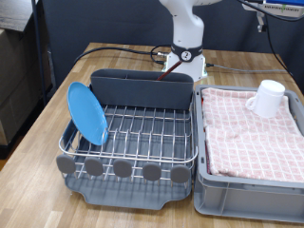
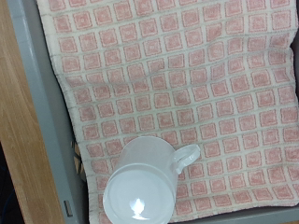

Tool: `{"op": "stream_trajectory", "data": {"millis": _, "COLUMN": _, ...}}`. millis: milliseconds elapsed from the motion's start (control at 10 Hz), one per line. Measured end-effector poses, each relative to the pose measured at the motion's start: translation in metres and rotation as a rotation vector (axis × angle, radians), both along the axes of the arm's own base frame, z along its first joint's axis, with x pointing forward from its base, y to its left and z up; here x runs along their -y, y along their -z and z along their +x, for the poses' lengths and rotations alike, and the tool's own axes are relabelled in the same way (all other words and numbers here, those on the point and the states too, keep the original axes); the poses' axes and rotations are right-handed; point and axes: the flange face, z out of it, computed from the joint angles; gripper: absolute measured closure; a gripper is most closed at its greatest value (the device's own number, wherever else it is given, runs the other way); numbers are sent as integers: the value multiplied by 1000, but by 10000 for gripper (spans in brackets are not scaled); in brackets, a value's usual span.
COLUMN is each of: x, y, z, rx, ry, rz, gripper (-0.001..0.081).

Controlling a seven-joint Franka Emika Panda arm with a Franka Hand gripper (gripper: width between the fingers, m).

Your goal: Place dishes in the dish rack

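The gripper is only partly in the exterior view, its opening impossible to tell, and the white mug (image 2: 142,189) lies below it on the pink cloth (image 2: 187,84), handle sideways.

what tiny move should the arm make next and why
Probably lower toward the mug and line up on its handle. The plate already leans in the rack, while the mug sits upside down on the checked cloth in the crate. The wrist view looks straight down on it. The gripper shows only partly in the exterior view, so alignment is a guess.
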Motion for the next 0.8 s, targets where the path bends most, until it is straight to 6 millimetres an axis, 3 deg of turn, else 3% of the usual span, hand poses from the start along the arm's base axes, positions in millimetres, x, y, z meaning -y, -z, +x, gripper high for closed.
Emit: {"op": "stream_trajectory", "data": {"millis": 800, "x": 0, "y": 17, "z": -4, "rx": 8, "ry": 27, "rz": 3, "gripper": 3}}
